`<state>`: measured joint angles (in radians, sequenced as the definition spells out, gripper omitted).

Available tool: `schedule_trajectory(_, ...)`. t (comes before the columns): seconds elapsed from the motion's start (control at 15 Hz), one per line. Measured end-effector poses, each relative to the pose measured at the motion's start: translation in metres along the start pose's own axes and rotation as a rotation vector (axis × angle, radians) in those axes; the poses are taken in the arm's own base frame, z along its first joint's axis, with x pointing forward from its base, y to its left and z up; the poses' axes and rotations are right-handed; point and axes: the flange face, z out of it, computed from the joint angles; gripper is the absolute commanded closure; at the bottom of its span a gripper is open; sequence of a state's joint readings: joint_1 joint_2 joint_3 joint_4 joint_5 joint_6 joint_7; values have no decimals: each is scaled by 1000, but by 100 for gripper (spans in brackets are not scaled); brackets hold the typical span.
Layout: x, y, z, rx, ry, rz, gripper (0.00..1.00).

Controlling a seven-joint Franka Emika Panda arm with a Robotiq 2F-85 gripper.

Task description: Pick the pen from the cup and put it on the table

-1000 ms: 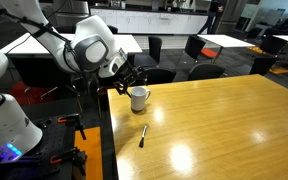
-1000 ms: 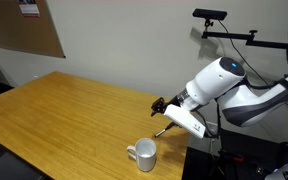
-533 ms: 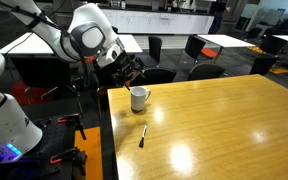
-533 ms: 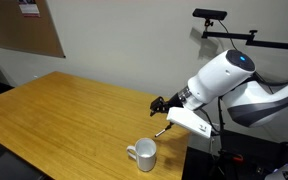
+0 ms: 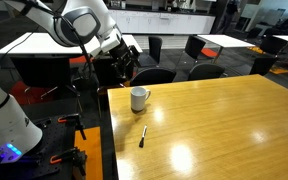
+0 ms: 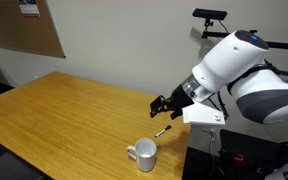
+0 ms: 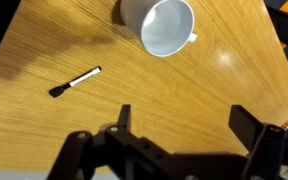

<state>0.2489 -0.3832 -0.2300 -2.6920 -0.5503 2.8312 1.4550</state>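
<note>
The thin dark pen lies flat on the yellowish wood-grain table, in front of the white mug. Both also show in an exterior view: the pen and the mug. In the wrist view the pen lies left of the empty mug. My gripper is open and empty, raised above the table near its edge. It hangs behind and above the mug in an exterior view and above the pen in an exterior view.
White-topped tables with dark edges and black chairs stand behind the wood table. A black stand is beside the table's near corner. A corkboard hangs on the wall, and a camera on a boom stands behind the arm.
The arm has risen and drawn back from the mug, with the gripper open and empty. The pen and the mug have not moved.
</note>
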Motion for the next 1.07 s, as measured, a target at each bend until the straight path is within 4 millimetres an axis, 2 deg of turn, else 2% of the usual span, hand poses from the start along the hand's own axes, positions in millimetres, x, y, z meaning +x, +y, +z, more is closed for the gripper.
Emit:
schedule_trajectory(0.53, 18, 0, -48, -92, -154, -274, 0)
schedule_trajectory(1.07, 27, -7, -65, -212, -155, -368, 0)
